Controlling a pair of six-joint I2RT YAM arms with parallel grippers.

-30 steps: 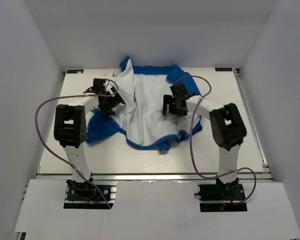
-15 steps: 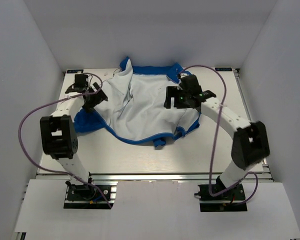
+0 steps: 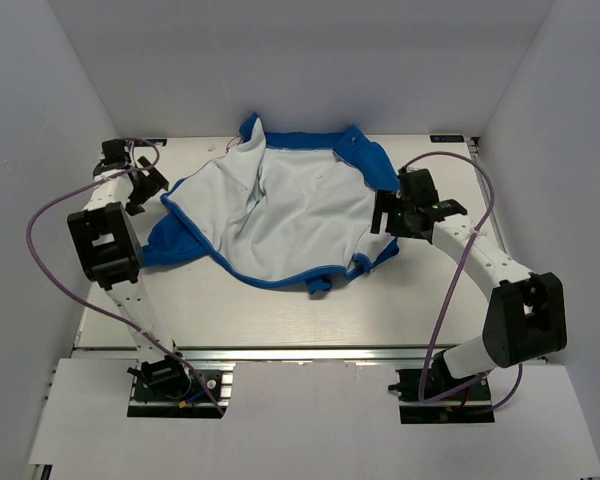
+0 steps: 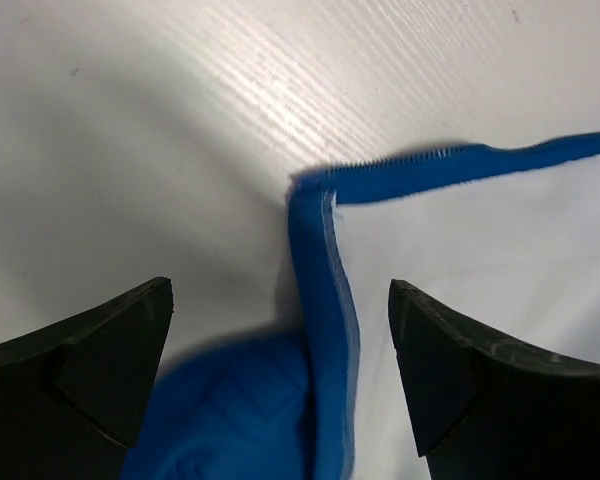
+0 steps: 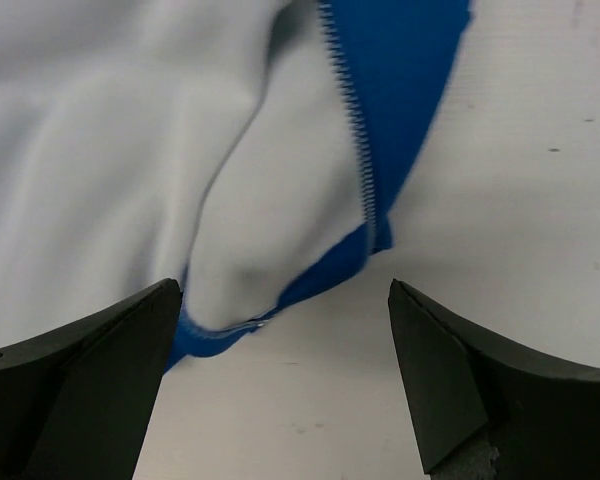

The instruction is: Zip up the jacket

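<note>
The blue jacket (image 3: 280, 215) lies spread open on the table, white lining up, blue edges around it. My left gripper (image 3: 140, 185) is open at the jacket's left edge; in the left wrist view a blue front edge with zipper teeth (image 4: 325, 300) runs between my open fingers (image 4: 90, 370). My right gripper (image 3: 390, 218) is open at the jacket's right edge. In the right wrist view the zipper edge (image 5: 360, 170) and the blue hem corner (image 5: 375, 240) lie just ahead of my open fingers (image 5: 460, 390), untouched.
The white table (image 3: 280, 310) is walled by white panels left, right and behind. Purple cables (image 3: 40, 225) loop from both arms. The table's metal front rail (image 3: 300, 350) runs along the near edge.
Both arms have swung outward, left one to the far left and right one to the right. The jacket's left front panel has shifted outward and now lies wider open.
</note>
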